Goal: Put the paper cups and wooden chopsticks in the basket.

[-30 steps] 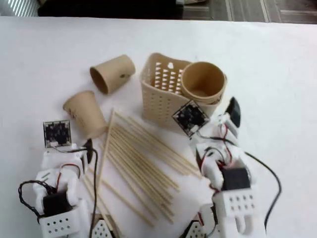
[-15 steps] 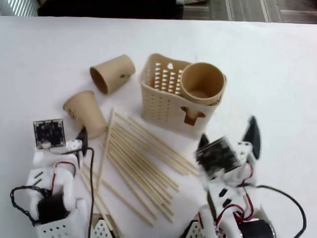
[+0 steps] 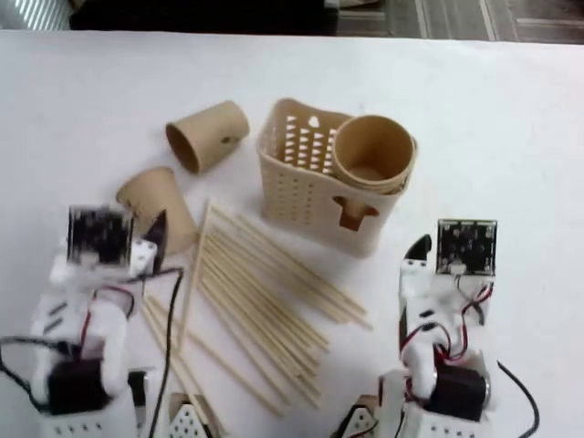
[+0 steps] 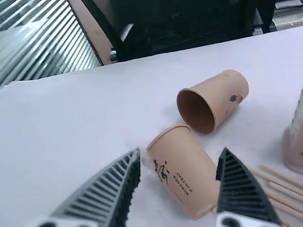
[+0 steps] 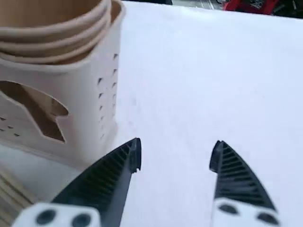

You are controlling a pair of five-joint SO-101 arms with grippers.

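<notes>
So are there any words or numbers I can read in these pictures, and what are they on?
Nearer paper cup: dark print on its side, too blurred to read.
Farther paper cup: one dark mark, unreadable.
Black patterned squares on the arms: no readable letters.
Basket, chopsticks: no writing seen.

Cream basket (image 3: 306,196) upright at centre holds nested paper cups (image 3: 372,151). Left of it, an upper cup (image 3: 208,135) and lower cup (image 3: 151,196) lie sideways. Wooden chopsticks (image 3: 265,301) scatter lower centre.

Two loose paper cups (image 3: 207,135), one nested cup stack (image 3: 374,151), one basket (image 3: 301,196), chopsticks (image 3: 260,292) beyond counting
</notes>
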